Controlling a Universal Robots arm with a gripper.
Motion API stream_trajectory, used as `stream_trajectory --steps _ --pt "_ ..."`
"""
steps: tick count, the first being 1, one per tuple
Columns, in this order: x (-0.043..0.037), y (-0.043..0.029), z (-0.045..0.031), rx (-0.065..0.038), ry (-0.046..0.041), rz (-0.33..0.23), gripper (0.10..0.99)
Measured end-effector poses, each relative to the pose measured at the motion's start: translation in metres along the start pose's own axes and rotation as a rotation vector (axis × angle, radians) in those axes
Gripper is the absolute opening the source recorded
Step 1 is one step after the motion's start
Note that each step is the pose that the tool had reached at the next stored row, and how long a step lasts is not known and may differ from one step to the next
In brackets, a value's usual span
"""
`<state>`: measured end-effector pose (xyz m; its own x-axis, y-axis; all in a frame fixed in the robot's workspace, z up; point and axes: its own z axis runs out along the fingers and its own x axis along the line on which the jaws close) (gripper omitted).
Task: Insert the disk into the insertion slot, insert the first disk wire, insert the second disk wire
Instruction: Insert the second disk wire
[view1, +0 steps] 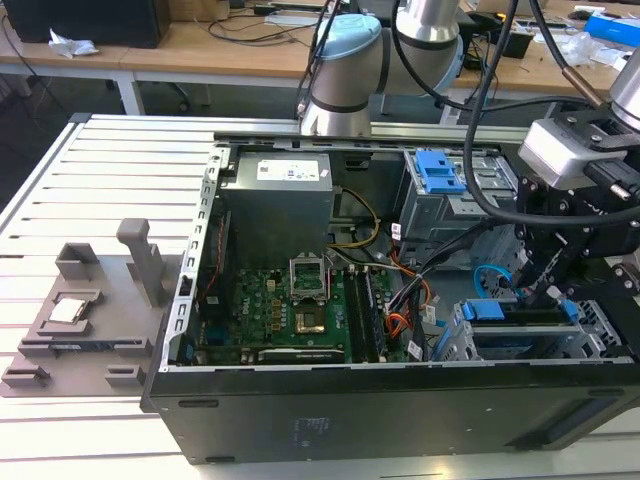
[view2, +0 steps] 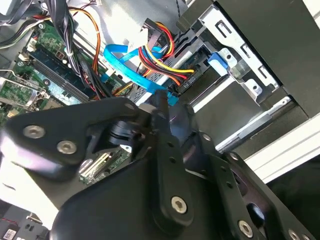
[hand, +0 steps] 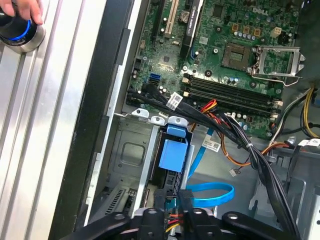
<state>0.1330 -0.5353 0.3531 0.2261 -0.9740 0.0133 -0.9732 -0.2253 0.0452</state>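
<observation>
The disk (hand: 173, 155) sat in the slot (view1: 590, 345) at the case's corner, jaws part open, yet to pinch a thin, limp wire (view2: 131, 70) by its stiff plug — the sound hold.

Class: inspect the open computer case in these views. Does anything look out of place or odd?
The motherboard's CPU socket sits empty with its retention frame flipped open. A hand rests on a round button on the table beside the case. Nothing looks spilled or broken.
</observation>
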Motion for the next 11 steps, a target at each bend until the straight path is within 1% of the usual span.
stream_trajectory --steps 1,3,6,9,10,11 --pt "0.0 0.0 0.0 0.0 0.0 0.0 0.31" --pt "-0.0002 0.0006 0.0016 0.0 -0.0006 0.0 0.31" --pt "-0.0004 0.0008 0.0088 0.0 -0.0007 0.0 0.31" --pt "-0.0005 0.0007 0.0122 0.001 -0.0047 0.0 0.31" --pt "-0.0006 0.0006 0.0145 0.001 -0.0063 0.0 0.31" --pt "-0.0005 0.0006 0.0147 0.001 -0.0061 0.001 0.31"
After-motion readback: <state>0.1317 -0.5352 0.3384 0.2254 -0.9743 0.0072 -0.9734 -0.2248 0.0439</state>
